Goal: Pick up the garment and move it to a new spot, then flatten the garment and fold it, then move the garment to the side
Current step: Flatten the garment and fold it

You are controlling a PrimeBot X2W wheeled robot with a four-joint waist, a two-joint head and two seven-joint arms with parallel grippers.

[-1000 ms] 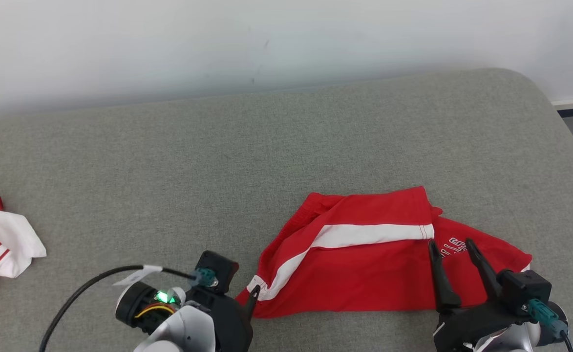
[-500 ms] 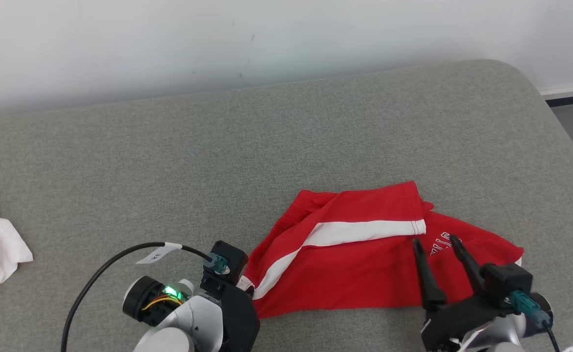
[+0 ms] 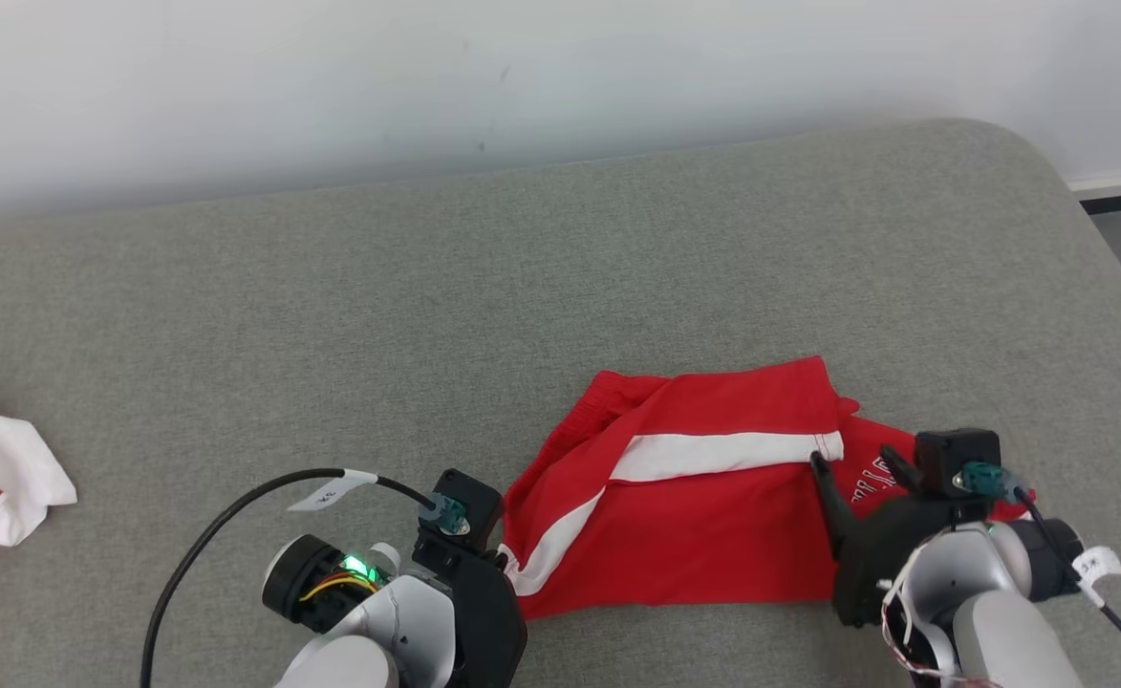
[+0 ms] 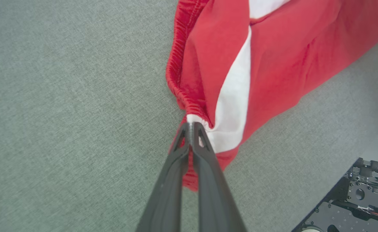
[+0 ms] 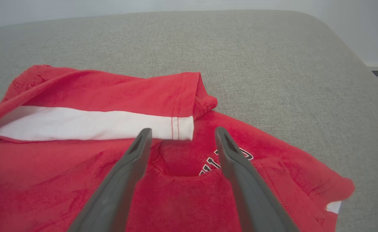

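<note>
On the grey fabric cushion [image 3: 522,287], my lowered left gripper [image 4: 191,127] has just clamped the red white-striped garment [image 3: 713,545]; my right gripper [image 5: 182,130] hovers spread.

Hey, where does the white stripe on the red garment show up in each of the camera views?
Head view: white stripe runs across centre-right, then bends down-left.
Left wrist view: it descends from the top edge, right of centre, to the shut left gripper.
Right wrist view: it lies left of centre, ending by the open right gripper.
Shared landmark: the red garment around it.
</note>
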